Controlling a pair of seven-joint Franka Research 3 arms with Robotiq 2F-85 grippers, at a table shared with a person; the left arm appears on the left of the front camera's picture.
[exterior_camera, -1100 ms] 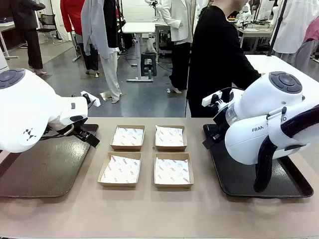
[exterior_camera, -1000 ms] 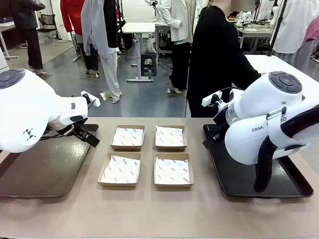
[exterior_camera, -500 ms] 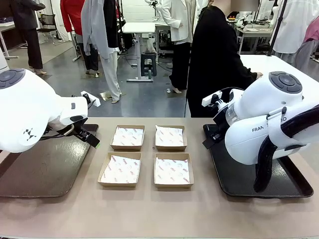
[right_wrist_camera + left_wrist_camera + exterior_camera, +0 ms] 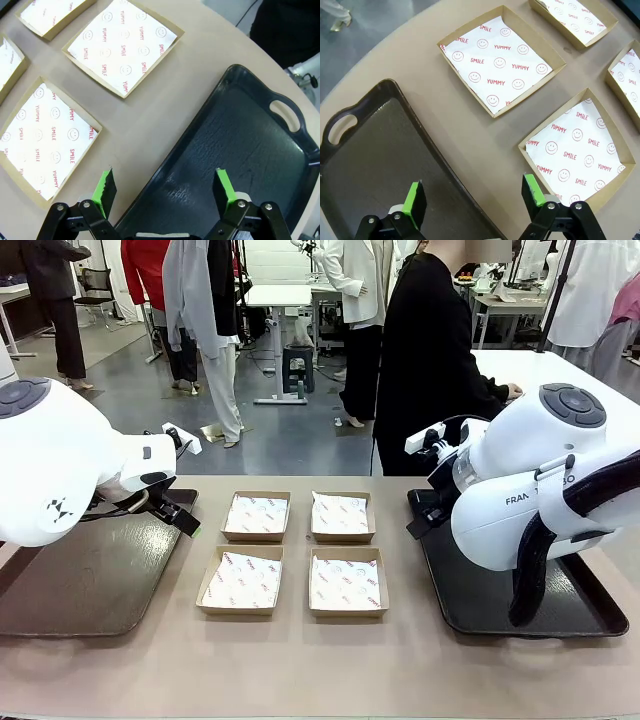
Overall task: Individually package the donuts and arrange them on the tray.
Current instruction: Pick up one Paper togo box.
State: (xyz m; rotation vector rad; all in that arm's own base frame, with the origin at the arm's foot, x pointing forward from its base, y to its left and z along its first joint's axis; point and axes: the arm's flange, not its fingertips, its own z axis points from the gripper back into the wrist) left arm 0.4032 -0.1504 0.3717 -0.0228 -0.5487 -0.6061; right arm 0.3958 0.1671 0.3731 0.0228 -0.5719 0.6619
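Left pincer [image 4: 472,182]: jaws wide, nothing between them. In the left wrist view it hangs over the rim of the left tray [image 4: 370,165], which fills the lower left of that frame. One green pad is above the tray. The other is above bare table [image 4: 470,130], just beside a box corner.

Right pincer [image 4: 165,175]: also wide and holding nothing. In the right wrist view it straddles the edge of the right tray [image 4: 240,150], which sits at right and lower centre of that frame. One pad is over the tray, the other over the table near a box.

Front view: four paper-lined boxes [image 4: 346,582] sit in a two-by-two block at centre frame, between the two dark trays. All four hold printed paper.

Donuts: can't tell where they are from these views.

A person in black [image 4: 430,350] stands top centre-right, with a hand [image 4: 512,391] on a white table behind.
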